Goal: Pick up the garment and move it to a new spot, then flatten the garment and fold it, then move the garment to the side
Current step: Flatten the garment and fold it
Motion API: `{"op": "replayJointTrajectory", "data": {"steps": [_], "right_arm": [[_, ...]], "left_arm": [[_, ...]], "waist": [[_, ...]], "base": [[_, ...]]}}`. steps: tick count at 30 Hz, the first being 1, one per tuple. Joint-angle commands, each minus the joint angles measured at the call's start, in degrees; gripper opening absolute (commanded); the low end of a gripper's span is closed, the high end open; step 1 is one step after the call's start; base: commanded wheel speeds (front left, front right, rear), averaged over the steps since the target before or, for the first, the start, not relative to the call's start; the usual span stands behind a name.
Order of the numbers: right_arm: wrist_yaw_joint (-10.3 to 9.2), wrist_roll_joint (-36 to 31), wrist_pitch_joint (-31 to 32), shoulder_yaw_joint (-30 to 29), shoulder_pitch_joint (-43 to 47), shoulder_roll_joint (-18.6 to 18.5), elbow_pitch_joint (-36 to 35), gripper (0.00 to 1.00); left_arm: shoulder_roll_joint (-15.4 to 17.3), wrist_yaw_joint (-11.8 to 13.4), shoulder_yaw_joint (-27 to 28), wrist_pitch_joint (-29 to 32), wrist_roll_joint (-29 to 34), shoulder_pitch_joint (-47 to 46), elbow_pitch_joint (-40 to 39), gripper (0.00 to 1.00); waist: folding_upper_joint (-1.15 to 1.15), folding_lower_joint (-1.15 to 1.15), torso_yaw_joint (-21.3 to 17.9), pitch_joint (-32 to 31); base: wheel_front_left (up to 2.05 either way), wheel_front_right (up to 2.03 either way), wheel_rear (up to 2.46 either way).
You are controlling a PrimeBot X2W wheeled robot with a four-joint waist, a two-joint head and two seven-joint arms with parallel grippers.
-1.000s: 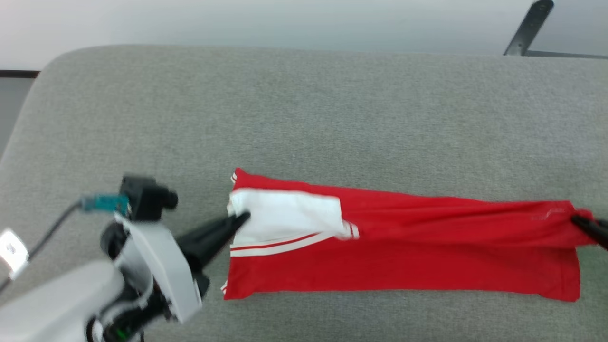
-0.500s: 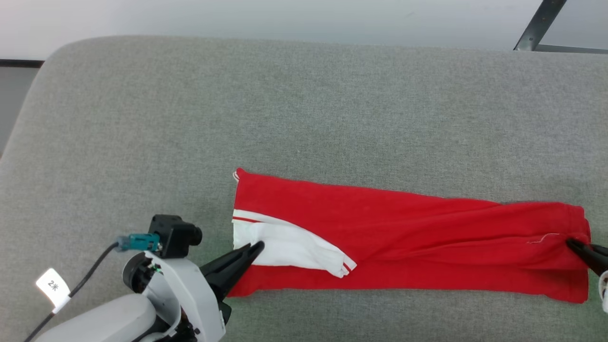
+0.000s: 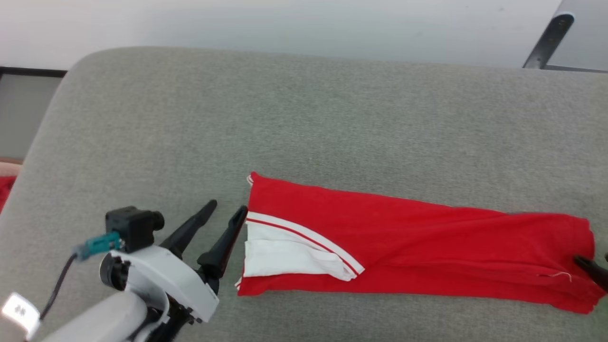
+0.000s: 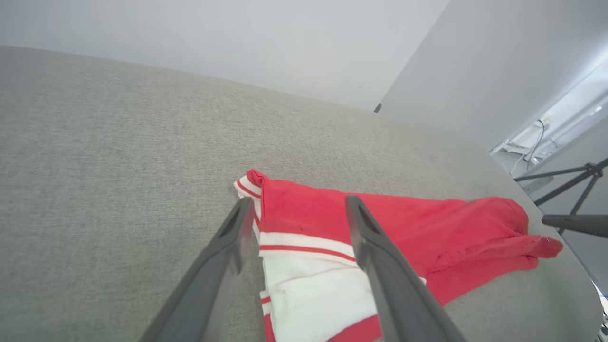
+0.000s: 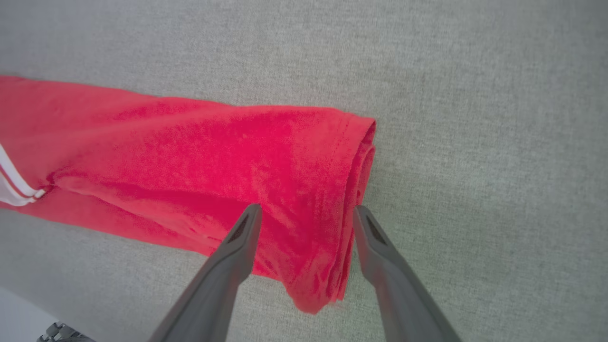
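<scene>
Room: pale wall [image 3: 285,23] behind; dark stand leg [image 3: 546,38] at the far right.
Surface: grey woven cushion [image 3: 304,118], rounded corner, slightly textured.
Garment [image 3: 427,237]: long red band lying flat on the cushion's near half, white end panel [image 3: 280,251] at the robot's left, creased toward the right end. Likely mid-fold; pinch all layers at each end and keep the edges aligned.
Left gripper [image 3: 227,208]: jaws wide apart, empty, just beside the white end.
Right gripper [image 5: 306,210]: jaws apart, straddling the red end, clamping nothing.

Garment [image 3: 418,228] on cushion [image 3: 285,118], left gripper [image 3: 227,206] just left of it
</scene>
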Motion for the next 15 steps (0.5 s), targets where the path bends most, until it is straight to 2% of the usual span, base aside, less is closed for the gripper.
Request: {"op": "replayJointTrajectory", "data": {"steps": [1, 4, 8, 10, 15], "right_arm": [[-0.04, 0.6, 0.5, -0.7, 0.7, -0.2, -0.2, 1.00], [-0.04, 1.2, 3.7, -3.3, 2.0, -0.6, -0.4, 1.00], [-0.04, 0.0, 7.4, -7.0, 2.5, -0.3, 0.2, 1.00], [-0.04, -0.4, 9.1, -8.8, 2.0, -0.1, 0.9, 1.00], [-0.04, -2.8, 13.3, -12.0, 0.7, 0.9, 3.5, 1.00]], "left_arm": [[-0.6, 0.5, 0.8, -0.2, 0.9, 1.5, -0.3, 1.00], [-3.7, 2.9, 7.1, -0.1, 6.3, 6.8, -0.7, 1.00], [-8.7, 4.2, 14.3, -0.1, 13.8, 13.4, 0.5, 1.00], [-11.3, 4.2, 17.2, -0.1, 17.4, 15.9, 1.4, 1.00], [-17.0, 2.0, 23.8, -0.2, 24.8, 19.8, 3.1, 1.00]], "waist": [[0.00, 0.00, 0.7, -0.2], [0.00, 0.00, 1.9, -0.2], [0.00, 0.00, 4.2, 0.0], [0.00, 0.00, 5.3, 0.0], [0.00, 0.00, 8.2, -0.1]], "base": [[0.00, 0.00, 0.00], [0.00, 0.00, 0.00], [0.00, 0.00, 0.00], [0.00, 0.00, 0.00], [0.00, 0.00, 0.00]]}}
